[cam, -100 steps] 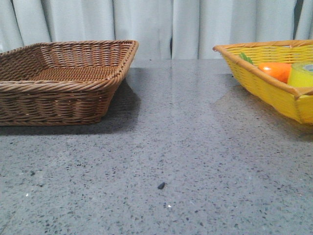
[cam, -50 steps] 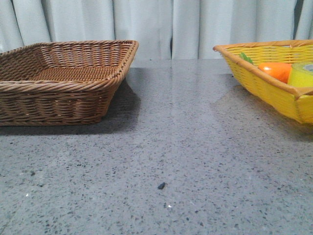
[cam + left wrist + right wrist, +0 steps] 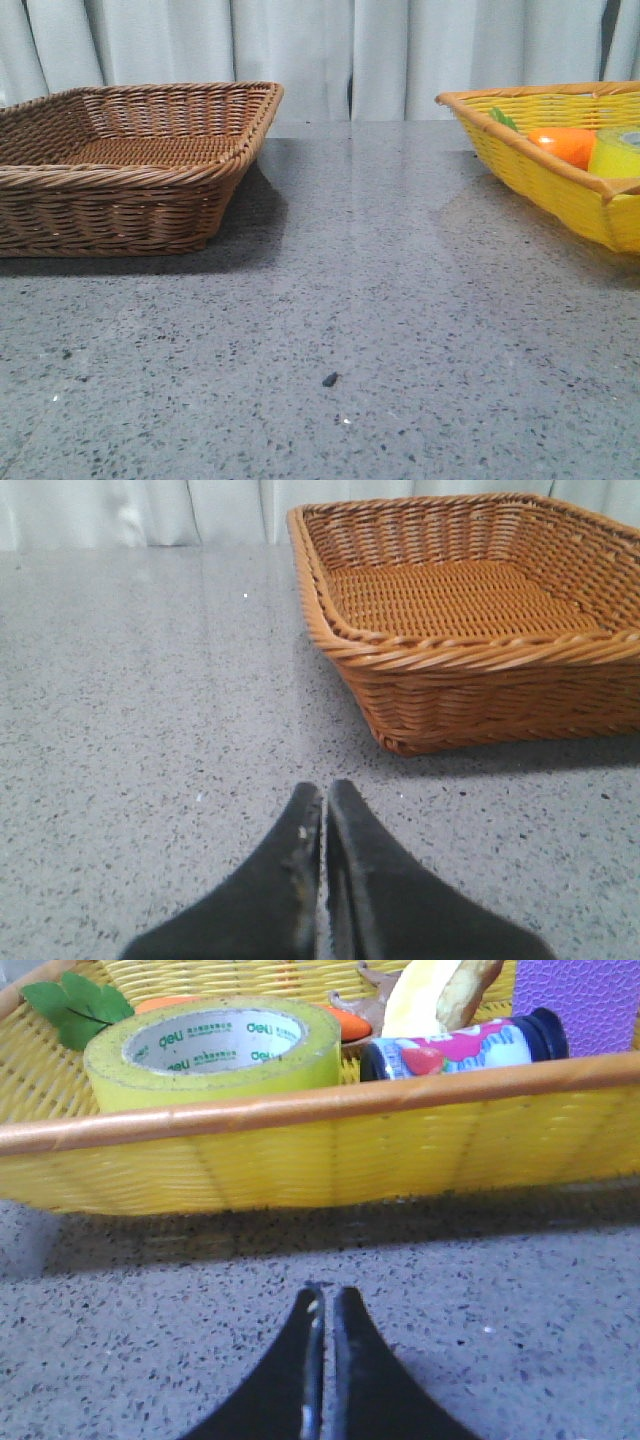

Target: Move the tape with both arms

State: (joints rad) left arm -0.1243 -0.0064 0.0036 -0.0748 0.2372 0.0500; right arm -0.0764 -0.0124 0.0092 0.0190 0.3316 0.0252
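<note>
Nothing moved; tape [image 3: 213, 1052] lies flat.

Speckled grey stone-like bench [image 3: 380, 300], smooth with a dull sheen; brown basket [image 3: 130, 180] of rough woven wicker; yellow basket [image 3: 300, 1150] of woven plastic; tape [image 3: 215, 1050] glossy, translucent yellow; both grippers matt black plastic

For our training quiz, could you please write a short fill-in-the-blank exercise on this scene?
1. The tape lies inside the ____ basket.
2. The brown basket holds ____.
3. The right gripper has its fingers ____.
4. The print on the tape's core is ____.

Missing words: yellow; nothing; shut; green
</note>
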